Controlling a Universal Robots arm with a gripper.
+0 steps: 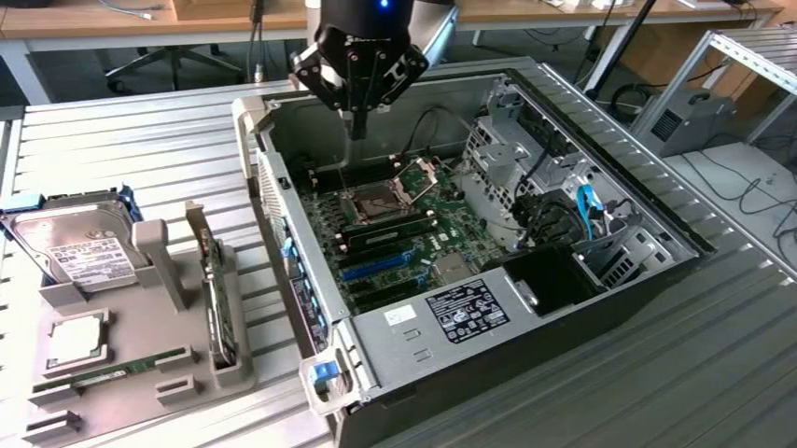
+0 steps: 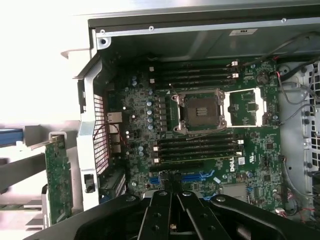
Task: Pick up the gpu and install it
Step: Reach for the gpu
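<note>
The gpu [image 1: 219, 297] stands on edge in a slot of the grey holder [image 1: 137, 392], on the exterior view's left beside the case. In the wrist view the gpu [image 2: 58, 181] shows as a green board outside the case wall. My gripper [image 1: 357, 119] hangs above the open computer case [image 1: 622, 177], over the motherboard's [image 1: 412, 229] back part, well away from the gpu. Its fingers are shut together with nothing between them. They point down toward the board in the wrist view, where the gripper [image 2: 172, 197] appears in front of the blue card slots [image 2: 192, 176].
The holder also carries a silver hard drive [image 1: 75, 250], a CPU chip [image 1: 77, 338] and a green RAM stick [image 1: 110, 375]. Inside the case are the open CPU socket [image 1: 373, 203], drive cages [image 1: 510, 159], cables and a power supply [image 1: 461, 313]. The case walls stand high around the board.
</note>
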